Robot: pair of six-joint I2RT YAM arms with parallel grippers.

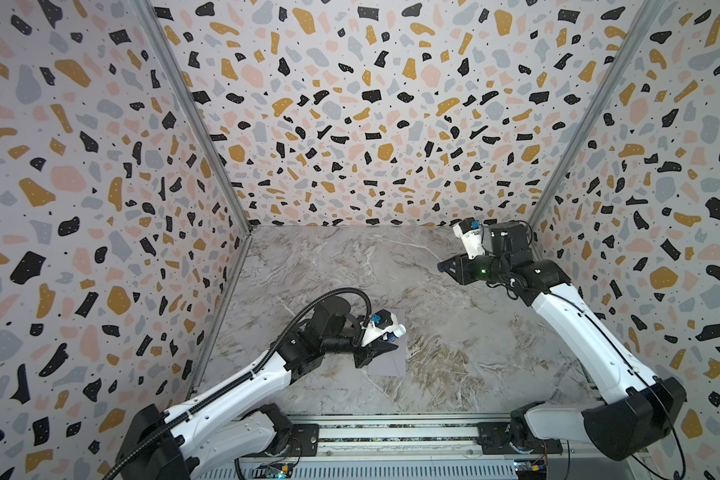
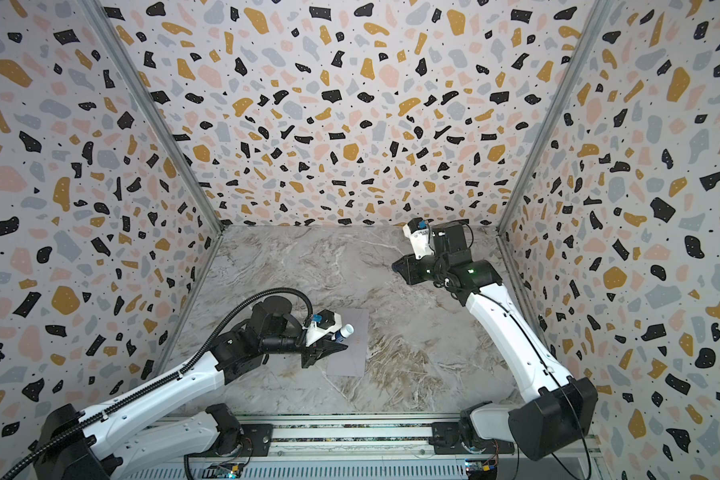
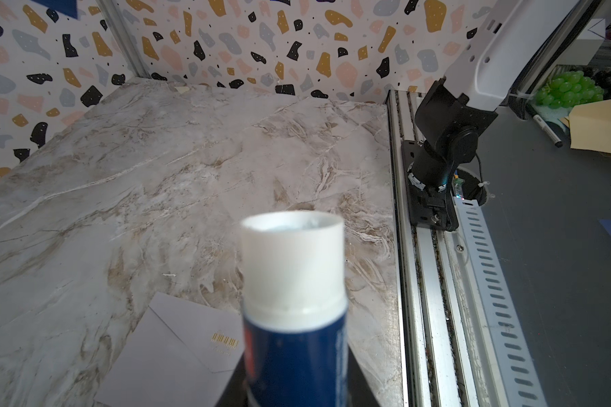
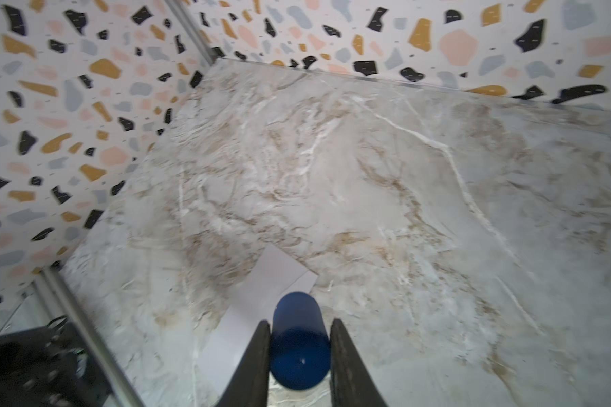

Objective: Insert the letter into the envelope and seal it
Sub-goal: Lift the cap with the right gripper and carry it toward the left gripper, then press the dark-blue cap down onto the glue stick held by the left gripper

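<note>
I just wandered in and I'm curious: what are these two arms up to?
The left tool holds an uncapped glue stick over a pale envelope lying flat on the marble table. The right tool, raised toward the back right, grips a dark blue cap, apparently the stick's. No letter is in view, so it may already be inside. Whether the flap is glued cannot be told.

Left arm (image 1: 233, 386) stretched low and forward, jaws clamped, right arm (image 1: 578, 328) raised toward back, jaws clamped
</note>
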